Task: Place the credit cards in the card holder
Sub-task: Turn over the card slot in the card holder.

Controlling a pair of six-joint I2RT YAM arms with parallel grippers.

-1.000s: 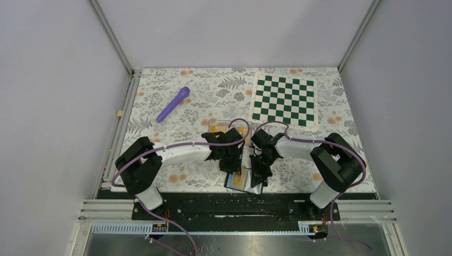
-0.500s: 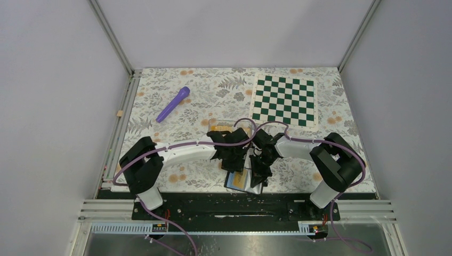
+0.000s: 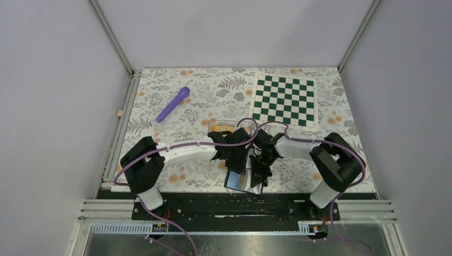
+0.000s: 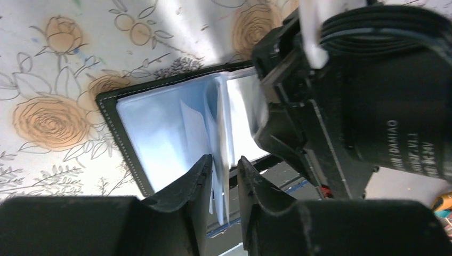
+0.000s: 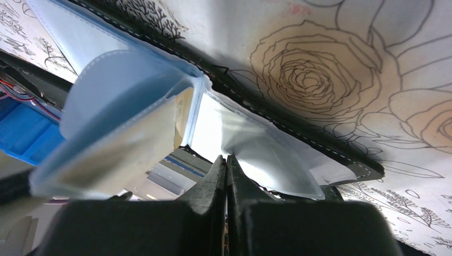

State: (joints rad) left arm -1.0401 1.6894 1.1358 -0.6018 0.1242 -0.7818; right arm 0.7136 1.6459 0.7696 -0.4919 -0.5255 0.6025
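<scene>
The left pincer (image 4: 225, 162) has a pale blue leaf (image 4: 221, 133) of the small black folding card holder (image 4: 160, 125) between its fingers; we cannot tell if it presses. The right pincer (image 5: 226, 160) is clenched at a clear sleeve (image 5: 256, 149). The holder lies open at the near edge of the flowered desk (image 3: 202, 96), between both pincers; flat orange-yellow credit cards (image 3: 216, 128) show behind the left one.
</scene>
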